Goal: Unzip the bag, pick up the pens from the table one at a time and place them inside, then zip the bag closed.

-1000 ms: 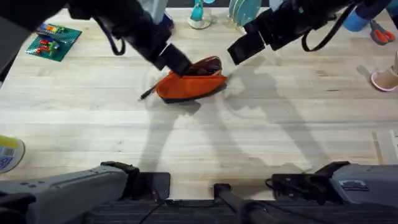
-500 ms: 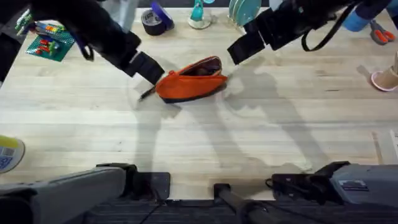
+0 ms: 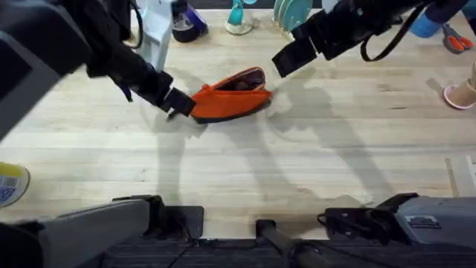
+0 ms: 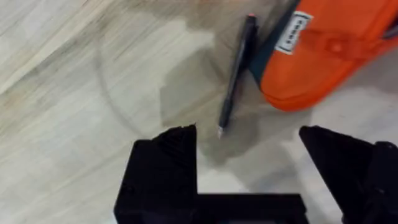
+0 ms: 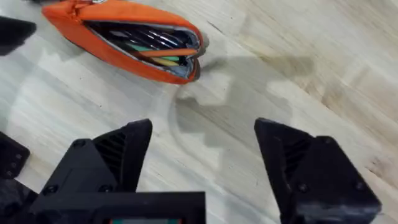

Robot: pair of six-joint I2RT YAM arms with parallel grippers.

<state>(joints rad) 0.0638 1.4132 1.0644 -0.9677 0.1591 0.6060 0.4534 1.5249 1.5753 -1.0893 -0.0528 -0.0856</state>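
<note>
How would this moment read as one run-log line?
bag: unzipped, pens inside | pen: on table beside bag | left claw: open above pen | right claw: open, empty, near bag

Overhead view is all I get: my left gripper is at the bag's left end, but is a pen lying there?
Observer: Yes. The left wrist view shows a dark pen lying on the table right beside the bag, just ahead of the left gripper.
Operator: Fingers around it yet?
Observer: No. The fingers are open, and nearly all of the pen lies ahead of them.
Operator: Is the bag unzipped?
Observer: Yes. The right wrist view shows its mouth open with pens inside. The right gripper is open and holds nothing.
</note>
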